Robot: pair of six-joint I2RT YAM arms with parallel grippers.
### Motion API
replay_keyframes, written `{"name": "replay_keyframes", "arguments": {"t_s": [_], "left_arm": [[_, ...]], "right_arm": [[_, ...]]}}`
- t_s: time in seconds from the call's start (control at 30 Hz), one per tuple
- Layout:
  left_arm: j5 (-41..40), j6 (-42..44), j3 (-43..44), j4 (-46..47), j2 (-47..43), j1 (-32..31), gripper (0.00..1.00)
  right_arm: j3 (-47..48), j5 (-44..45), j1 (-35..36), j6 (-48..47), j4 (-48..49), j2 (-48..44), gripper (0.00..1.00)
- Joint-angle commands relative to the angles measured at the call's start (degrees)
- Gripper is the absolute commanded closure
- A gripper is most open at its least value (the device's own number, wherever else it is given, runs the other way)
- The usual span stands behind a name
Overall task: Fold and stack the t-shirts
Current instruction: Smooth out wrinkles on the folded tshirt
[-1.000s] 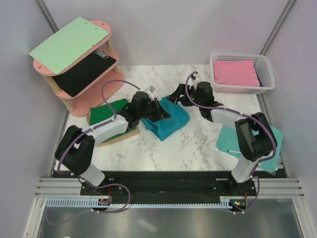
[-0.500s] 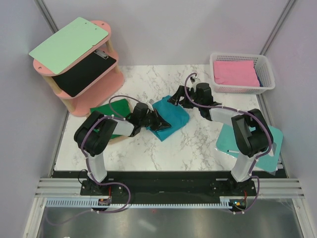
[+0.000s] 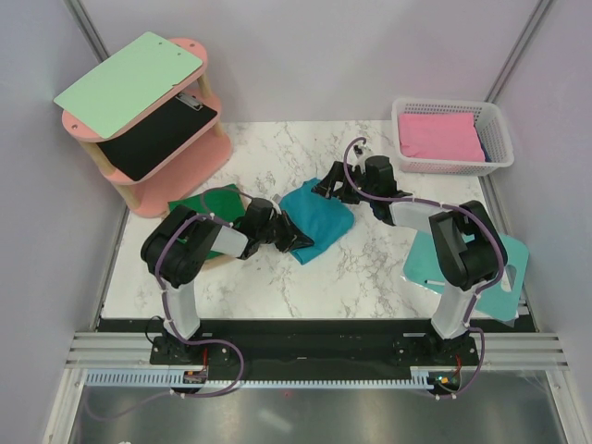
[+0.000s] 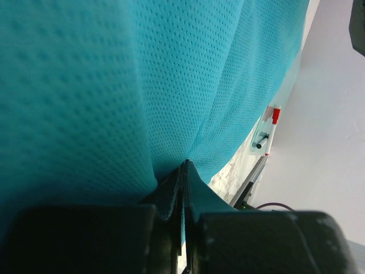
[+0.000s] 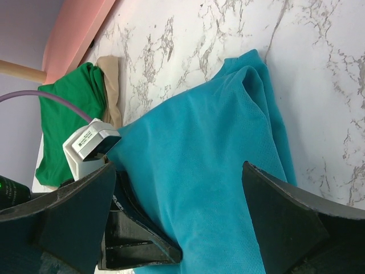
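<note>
While the left gripper (image 3: 296, 240) pinches the near edge of the soft teal-blue cloth t-shirt (image 3: 324, 215) — bunched mid-way across the white marble table (image 3: 370, 268) — the right gripper (image 3: 327, 188) hangs spread wide over its far edge. Light, limp mesh, likely to sag; best taken at corners or hems.

teal-blue t-shirt (image 3: 321, 215), dark green t-shirt (image 3: 205, 205), white marble table (image 3: 370, 277), pink shelf (image 3: 178, 180)
</note>
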Motion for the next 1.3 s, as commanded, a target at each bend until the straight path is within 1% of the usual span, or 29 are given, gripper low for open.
{"name": "replay_keyframes", "arguments": {"t_s": [0.0,0.17,0.27,0.33,0.4,0.47,0.53,0.7,0.87,0.97,1.2,1.27], "left_arm": [[-1.3,-1.6,-0.4,-3.9,1.8,0.0,0.98],[-0.7,0.1,-1.6,-3.4,0.0,0.3,0.98],[-0.1,3.1,-2.4,-2.3,-5.1,0.2,0.98],[-0.3,4.0,-3.1,-2.5,-10.6,0.2,0.98],[-0.7,5.1,-2.9,-4.6,-14.5,0.2,0.98],[-1.2,5.9,-2.4,-6.8,-15.8,0.1,0.98],[-1.2,5.9,-2.7,-6.7,-16.7,-0.1,0.98],[-1.3,5.2,-3.7,-5.6,-14.8,-2.1,0.98],[-1.5,3.2,-4.8,-3.2,-10.7,-4.5,0.98],[-3.0,1.7,-6.7,-2.8,-9.4,-5.3,0.98],[-3.5,-0.1,-9.8,0.1,-5.3,-5.4,0.98],[-2.5,-0.2,-10.3,2.6,-4.9,-5.4,0.98]], "right_arm": [[0.6,-1.4,0.1,0.1,2.2,0.5,0.02],[0.5,-1.4,0.1,0.3,2.5,0.5,0.02],[0.4,-1.6,0.1,0.4,3.0,0.2,0.02],[0.4,-1.6,0.1,0.4,3.0,0.1,0.02],[0.4,-1.6,0.1,0.5,3.1,-0.1,0.02],[0.3,-1.9,0.1,0.9,3.7,0.0,0.02],[0.1,-2.1,0.1,1.3,4.2,0.2,0.02],[-0.6,-2.3,0.1,1.4,4.8,0.9,0.02],[-0.5,-2.4,0.1,1.3,4.5,1.1,0.02],[-0.2,-2.4,0.1,1.3,4.4,1.2,0.02],[-0.3,-2.5,0.2,1.4,4.5,1.4,0.02],[-0.4,-2.8,0.1,1.3,4.5,1.3,0.02]]}}
